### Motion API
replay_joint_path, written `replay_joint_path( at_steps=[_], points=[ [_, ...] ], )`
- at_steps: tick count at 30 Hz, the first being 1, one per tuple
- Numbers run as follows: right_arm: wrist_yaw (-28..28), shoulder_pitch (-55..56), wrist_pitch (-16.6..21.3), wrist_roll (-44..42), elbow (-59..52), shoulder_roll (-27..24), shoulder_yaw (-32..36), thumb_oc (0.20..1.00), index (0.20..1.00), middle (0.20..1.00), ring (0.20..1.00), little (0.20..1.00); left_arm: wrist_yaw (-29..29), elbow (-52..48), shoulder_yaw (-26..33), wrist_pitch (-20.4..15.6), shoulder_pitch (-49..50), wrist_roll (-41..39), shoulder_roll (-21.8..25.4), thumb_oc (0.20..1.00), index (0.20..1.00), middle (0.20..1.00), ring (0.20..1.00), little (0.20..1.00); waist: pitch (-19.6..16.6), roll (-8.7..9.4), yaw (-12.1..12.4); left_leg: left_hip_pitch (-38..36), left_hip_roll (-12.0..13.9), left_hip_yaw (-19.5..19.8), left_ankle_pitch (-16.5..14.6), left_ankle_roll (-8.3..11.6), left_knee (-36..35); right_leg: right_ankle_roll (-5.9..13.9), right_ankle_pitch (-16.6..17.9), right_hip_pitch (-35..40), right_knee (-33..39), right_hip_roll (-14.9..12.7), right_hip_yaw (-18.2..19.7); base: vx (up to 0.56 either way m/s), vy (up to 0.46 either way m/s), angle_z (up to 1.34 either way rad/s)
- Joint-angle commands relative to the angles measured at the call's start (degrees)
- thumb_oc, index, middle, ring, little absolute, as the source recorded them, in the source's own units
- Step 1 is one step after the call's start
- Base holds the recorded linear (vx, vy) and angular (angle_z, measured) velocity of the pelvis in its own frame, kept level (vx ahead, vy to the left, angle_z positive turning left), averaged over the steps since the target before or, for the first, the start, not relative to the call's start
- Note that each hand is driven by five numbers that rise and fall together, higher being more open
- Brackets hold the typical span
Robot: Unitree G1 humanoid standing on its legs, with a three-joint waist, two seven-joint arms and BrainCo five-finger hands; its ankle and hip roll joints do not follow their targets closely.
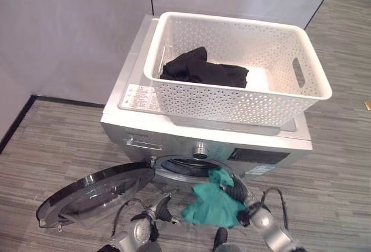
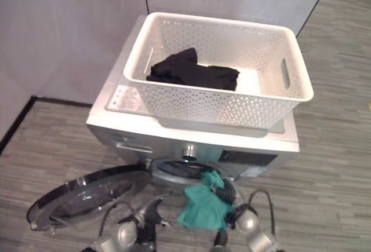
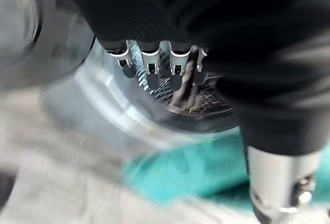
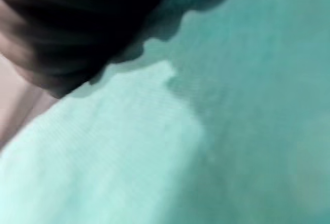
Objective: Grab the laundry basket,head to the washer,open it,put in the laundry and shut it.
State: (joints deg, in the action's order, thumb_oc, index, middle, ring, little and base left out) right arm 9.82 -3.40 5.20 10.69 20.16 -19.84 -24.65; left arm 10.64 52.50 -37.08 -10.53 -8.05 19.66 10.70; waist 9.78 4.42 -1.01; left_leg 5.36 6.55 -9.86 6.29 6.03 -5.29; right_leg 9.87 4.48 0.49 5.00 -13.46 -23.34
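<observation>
Listing your stock: perforated white plastic laundry basket (image 1: 232, 98) with black garment (image 1: 203, 69) atop silver washer (image 1: 174, 142); teal cloth (image 1: 213, 204) at its round opening, right hand (image 1: 237, 191) grip indeterminable; left hand (image 3: 154, 64) relaxed.

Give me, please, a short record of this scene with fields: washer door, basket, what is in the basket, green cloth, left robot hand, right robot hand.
washer door: door swung open, lying low to the robot's left of the drum opening
basket: white laundry basket resting on top of the washer
basket contents: black garment
green cloth: teal cloth hanging at the drum opening, partly outside
left robot hand: left robot hand in front of the opening, fingers straight, holding nothing
right robot hand: right robot hand against the teal cloth; fingers hidden by it
</observation>
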Motion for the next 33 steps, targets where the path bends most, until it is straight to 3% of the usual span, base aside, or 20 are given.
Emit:
replay_joint_path(
  at_steps=[1,7,8,14,22,23,25,26,28,29,33],
  points=[
    [1.2,-4.3,2.6,-5.3,-6.5,-1.0,-1.0,0.200,0.200,0.200,0.200,0.200,2.1,3.7,0.6,0.2,-6.8,-8.1,-3.3,1.000,1.000,1.000,1.000,1.000,2.2,-0.46,0.6,-2.0,1.7,0.8,-4.0,-0.25,0.8,-0.71,-3.2,-1.4,-4.1,-0.5,-1.4,-0.06,-0.072,0.01],
    [2.1,-6.6,3.1,-12.7,-8.6,1.3,-3.0,0.200,0.200,0.200,0.200,0.200,6.8,3.3,2.8,1.5,-11.1,-15.4,-5.2,1.000,1.000,1.000,1.000,1.000,2.9,1.26,1.2,-1.1,3.2,0.6,-3.0,0.35,0.6,-1.04,-2.8,-2.3,-3.9,0.5,-1.6,-0.03,-0.059,0.00],
    [2.8,-6.9,2.9,-14.8,-8.8,1.8,-3.4,0.200,0.200,0.200,0.200,0.200,8.0,1.9,4.0,1.8,-12.8,-20.7,-6.0,1.000,1.000,1.000,1.000,1.000,3.0,1.80,1.2,-0.7,3.6,0.7,-2.5,0.57,0.5,-1.15,-2.6,-2.5,-3.8,0.8,-2.0,-0.01,-0.063,0.00],
    [3.8,-6.9,2.2,-16.5,-8.9,0.6,-2.8,0.200,0.200,0.200,0.200,0.200,7.6,-10.2,3.5,0.5,-13.6,-29.3,-4.0,1.000,1.000,1.000,1.000,1.000,2.8,2.07,1.7,0.1,4.3,1.2,-2.0,1.01,0.3,-1.19,-2.5,-2.5,-3.4,1.4,-3.2,0.00,-0.035,0.05],
    [3.5,-6.4,1.4,-18.8,-9.4,0.2,-0.7,0.200,0.200,0.200,0.200,0.200,0.6,-23.6,3.4,-0.3,-8.8,-42.1,0.0,1.000,1.000,1.000,1.000,1.000,2.6,1.23,2.6,0.5,4.0,1.5,-1.9,0.99,0.3,-1.14,-2.3,-2.3,-3.0,1.4,-3.8,0.01,0.005,0.06],
    [2.0,-5.3,1.1,-19.1,-10.1,-0.7,0.6,0.200,0.200,0.200,0.200,0.200,-5.3,-31.1,2.9,0.8,-3.3,-47.3,4.4,1.000,1.000,1.000,1.000,1.000,2.7,0.49,3.2,0.6,3.8,1.7,-2.1,0.83,0.3,-0.95,-2.3,-2.2,-3.0,1.2,-3.9,0.02,0.023,0.08],
    [1.6,-4.9,1.1,-19.3,-10.3,-0.9,1.1,0.200,0.200,0.200,0.200,0.200,-7.0,-33.1,2.7,1.2,-1.7,-47.8,6.5,1.000,1.000,1.000,1.000,1.000,2.7,0.26,3.4,0.6,3.8,1.7,-2.2,0.77,0.3,-0.93,-2.4,-2.2,-2.9,1.2,-3.9,0.03,0.034,0.12],
    [0.6,-3.9,1.1,-19.3,-10.7,-1.4,1.8,0.200,0.200,0.200,0.200,0.200,-9.9,-37.1,2.3,1.9,1.4,-47.2,10.5,1.000,1.000,1.000,1.000,1.000,2.7,-0.23,3.8,0.3,3.6,1.8,-2.4,0.67,0.3,-0.84,-2.4,-2.1,-2.9,1.1,-3.9,0.03,0.035,0.10],
    [0.5,-3.9,1.1,-19.3,-10.8,-1.3,1.8,0.200,0.200,0.200,0.200,0.200,-9.9,-37.3,2.4,2.0,1.5,-47.3,10.6,1.000,1.000,1.000,1.000,1.000,2.6,-0.17,3.8,0.3,3.6,1.8,-2.4,0.67,0.3,-0.83,-2.4,-2.1,-2.9,1.1,-3.9,0.02,0.029,0.05],
    [-0.2,-3.7,1.3,-19.3,-10.6,-1.6,2.1,0.200,0.200,0.200,0.200,0.200,-13.1,-40.3,1.4,2.5,3.4,-45.9,14.2,1.000,1.000,1.000,1.000,1.000,2.5,-0.65,4.2,0.1,3.4,1.9,-2.6,0.58,0.3,-0.71,-2.5,-1.9,-2.9,1.0,-3.8,0.02,0.045,0.03],
    [-1.6,-2.9,1.6,-19.5,-10.6,-1.8,2.2,0.200,0.200,0.200,0.200,0.200,-16.9,-42.8,-0.4,3.0,4.3,-43.8,18.0,1.000,1.000,1.000,1.000,1.000,2.2,-1.08,4.3,-0.2,3.2,1.9,-2.9,0.49,0.3,-0.60,-2.7,-1.8,-3.0,0.9,-3.7,0.01,0.034,0.02]
  ],
)
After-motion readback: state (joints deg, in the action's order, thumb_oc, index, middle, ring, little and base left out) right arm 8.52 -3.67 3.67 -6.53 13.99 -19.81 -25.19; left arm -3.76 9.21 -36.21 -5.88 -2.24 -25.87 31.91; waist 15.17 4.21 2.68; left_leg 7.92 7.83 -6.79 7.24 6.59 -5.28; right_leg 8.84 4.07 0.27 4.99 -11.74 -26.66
